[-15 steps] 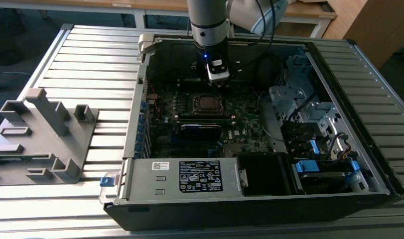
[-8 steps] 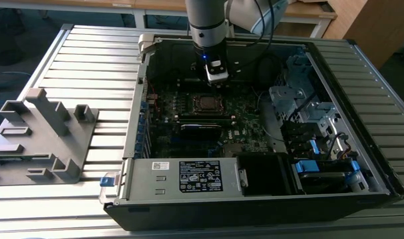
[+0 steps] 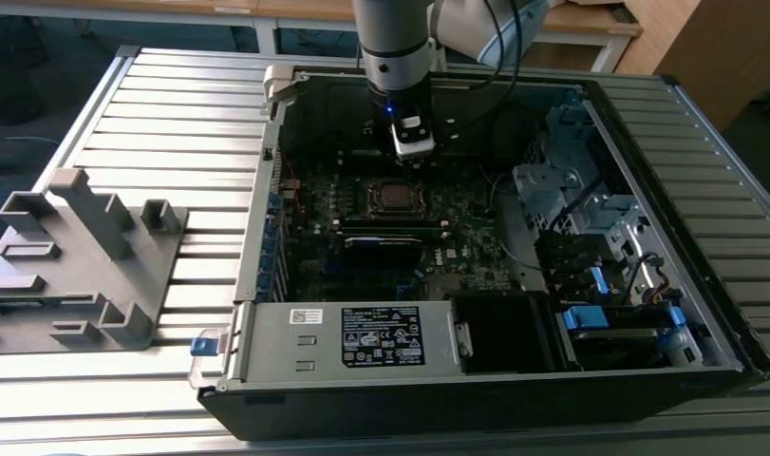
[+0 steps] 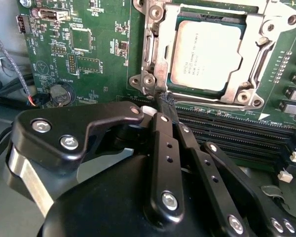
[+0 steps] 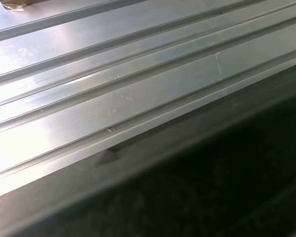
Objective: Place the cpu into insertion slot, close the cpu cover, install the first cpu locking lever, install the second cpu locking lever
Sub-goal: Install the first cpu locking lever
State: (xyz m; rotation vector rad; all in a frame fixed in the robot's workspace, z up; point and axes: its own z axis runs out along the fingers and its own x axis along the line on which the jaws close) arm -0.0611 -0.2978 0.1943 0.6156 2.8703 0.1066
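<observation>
Silvery cpu cover [image 4: 207,52] lay flat over the cpu [image 4: 203,56], which sat seated in the insertion slot [image 3: 392,197] at the middle of the green board [image 4: 84,44]; judged from this, placing and cover-closing were done. Whether either locking lever was latched could not be told: thin metal along the cover's sides was too hard to read.

In the exterior view, from left to right: a grey fixture [image 3: 81,256] on the ribbed table [image 3: 169,114], then the open case [image 3: 486,380] with the arm [image 3: 395,38] reaching down into it. The gripper [image 3: 415,157] hung just above the board beside the slot, touching nothing visible.

In the second wrist view, the gripper [image 4: 168,111] had its two black fingers [image 4: 163,133] drawn together, tips near the cover's corner and holding nothing. The tips themselves were partly hidden behind the linkage. The cover's far edge was cut off by the frame.
</observation>
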